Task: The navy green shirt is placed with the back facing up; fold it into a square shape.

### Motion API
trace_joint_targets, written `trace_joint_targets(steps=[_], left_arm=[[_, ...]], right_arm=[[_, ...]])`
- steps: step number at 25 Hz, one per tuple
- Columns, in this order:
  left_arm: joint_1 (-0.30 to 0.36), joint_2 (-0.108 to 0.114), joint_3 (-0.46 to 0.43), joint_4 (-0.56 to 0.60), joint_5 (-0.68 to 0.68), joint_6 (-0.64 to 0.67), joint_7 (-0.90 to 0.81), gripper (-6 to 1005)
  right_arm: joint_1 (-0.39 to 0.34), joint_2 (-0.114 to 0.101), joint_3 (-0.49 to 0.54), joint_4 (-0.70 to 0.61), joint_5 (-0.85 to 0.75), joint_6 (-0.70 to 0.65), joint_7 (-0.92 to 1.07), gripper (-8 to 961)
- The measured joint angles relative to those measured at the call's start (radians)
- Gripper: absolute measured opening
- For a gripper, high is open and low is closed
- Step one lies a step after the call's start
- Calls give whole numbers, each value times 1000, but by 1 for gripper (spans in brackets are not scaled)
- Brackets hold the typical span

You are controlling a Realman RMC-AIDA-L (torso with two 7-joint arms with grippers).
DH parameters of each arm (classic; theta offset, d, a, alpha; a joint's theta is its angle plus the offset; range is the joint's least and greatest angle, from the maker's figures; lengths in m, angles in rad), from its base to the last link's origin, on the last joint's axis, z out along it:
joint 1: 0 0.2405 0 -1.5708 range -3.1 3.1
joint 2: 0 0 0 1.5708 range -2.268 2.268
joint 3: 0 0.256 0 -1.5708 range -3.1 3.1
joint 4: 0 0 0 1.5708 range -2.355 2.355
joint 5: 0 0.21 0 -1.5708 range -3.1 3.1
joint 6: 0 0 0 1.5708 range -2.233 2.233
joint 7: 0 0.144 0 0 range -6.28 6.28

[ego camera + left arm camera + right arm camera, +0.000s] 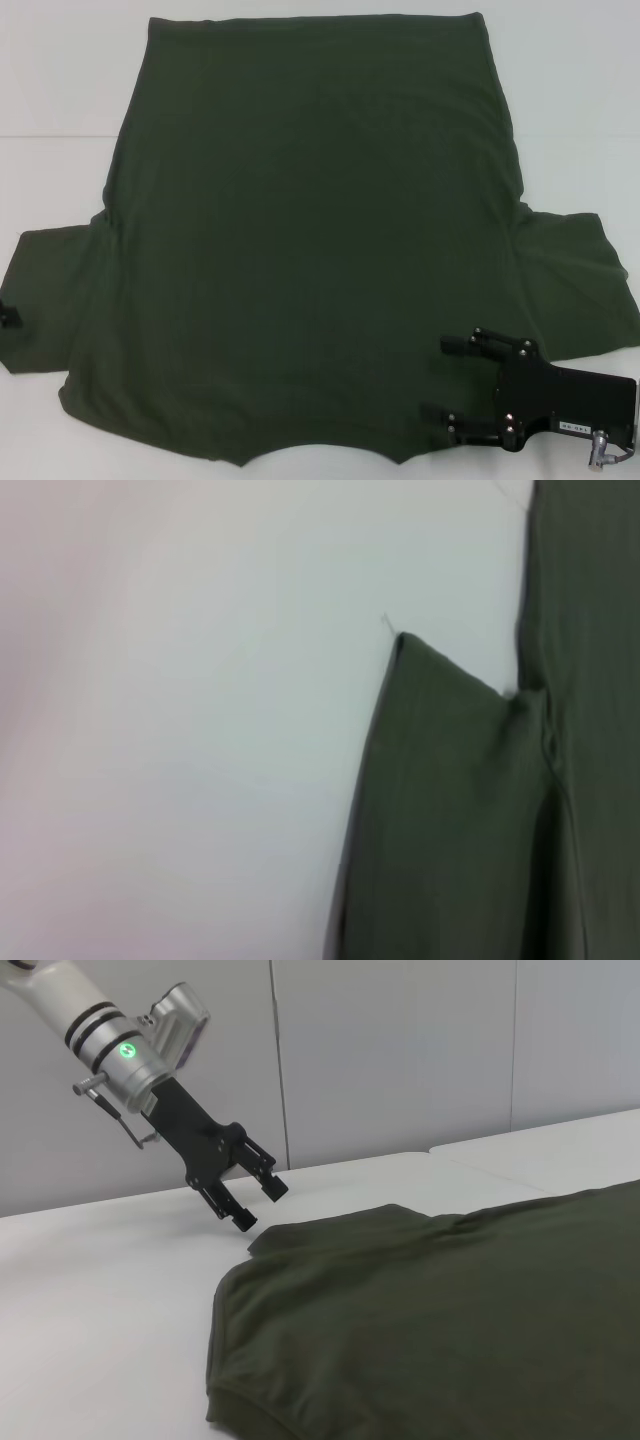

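While the navy green shirt [310, 230] lies spread flat on the white table [60, 80], sleeves out to both sides, you've got the right gripper [448, 378] over its near right corner, fingers spread apart. Your left gripper [258, 1203] hovers by the left sleeve edge, fingers parted too, gripping nothing.

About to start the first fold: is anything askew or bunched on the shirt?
Nothing serious. The navy green shirt lies spread flat, with light wrinkles by the right sleeve. The right gripper is open over the near right corner; the left gripper is open at the left sleeve's edge.
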Motion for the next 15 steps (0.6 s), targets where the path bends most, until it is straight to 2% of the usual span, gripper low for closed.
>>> trace_joint_targets(steps=[15], left_arm=[[-7,2,3,-50,0,-35,5,844]], right_arm=[[3,2,-2,2,0,3,0,898]])
